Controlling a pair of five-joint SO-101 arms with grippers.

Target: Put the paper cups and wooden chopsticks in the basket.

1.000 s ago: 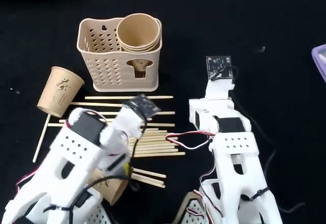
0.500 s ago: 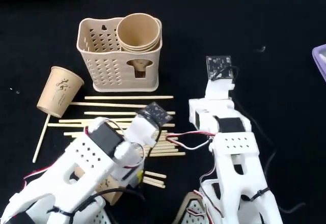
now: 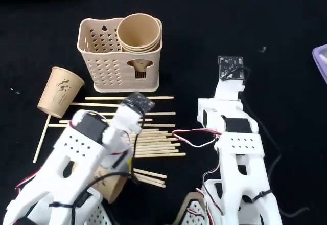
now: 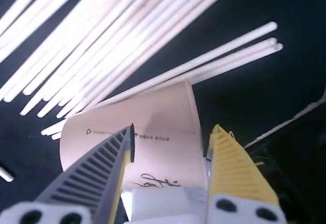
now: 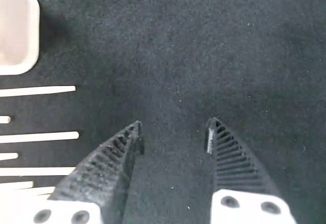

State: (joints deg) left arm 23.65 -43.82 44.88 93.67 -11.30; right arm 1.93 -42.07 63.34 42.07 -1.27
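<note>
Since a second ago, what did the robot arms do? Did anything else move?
The left arm swung toward the right arm, then back, with the left gripper open over the rim end of the lying paper cup. The right arm shifted a little away from the left arm; the right gripper is open over the cloth. The basket, the stacked cups inside, the other cup and the chopsticks stayed put.

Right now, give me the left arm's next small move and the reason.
Probably move the open left gripper further along the cup before closing: one finger is over the paper cup, which lies on its side over some chopsticks, and the other is just past its rim. Gripping the cup would seem to be the step needed before lifting it to the basket.
</note>
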